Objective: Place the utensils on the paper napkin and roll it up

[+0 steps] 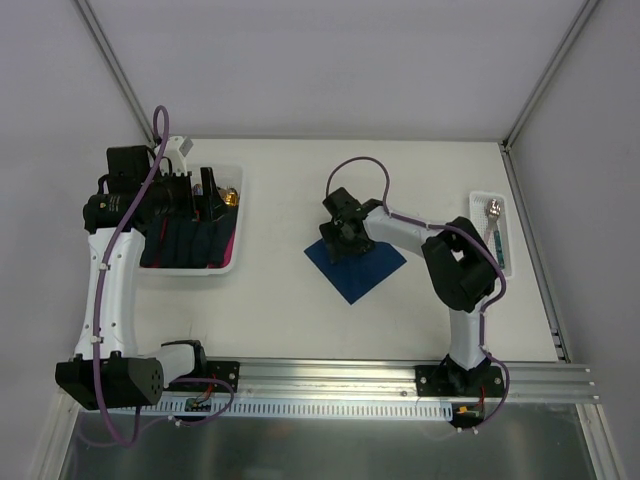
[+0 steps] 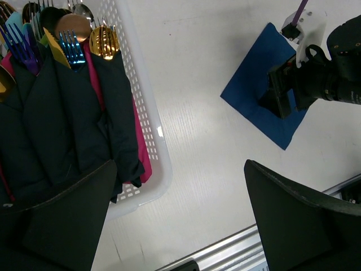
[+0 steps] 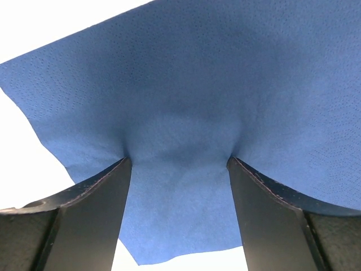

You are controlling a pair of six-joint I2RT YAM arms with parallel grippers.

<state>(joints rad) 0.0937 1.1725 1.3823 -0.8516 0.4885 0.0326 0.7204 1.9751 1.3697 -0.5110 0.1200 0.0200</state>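
This is an early step, I judge. My right gripper (image 1: 341, 232) has its jaws spread, both tips pressing the paper napkin (image 1: 365, 270) at the middle of the top view. The utensils (image 1: 493, 212) lie in a narrow tray (image 1: 490, 194) at the right edge, and next I must fetch one. My left gripper (image 2: 180, 166), spread and empty, hangs over the white basket (image 2: 141, 113) at the left. Nothing seems to block the way.

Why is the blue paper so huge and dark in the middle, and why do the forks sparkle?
Right wrist view: the camera is close, so the paper napkin fills the frame, and the right gripper seems to shade its middle; the table washes out white at the corners. Left wrist view: light glints off the gold spoon and blue fork. Top external view: even light, soft shadows.
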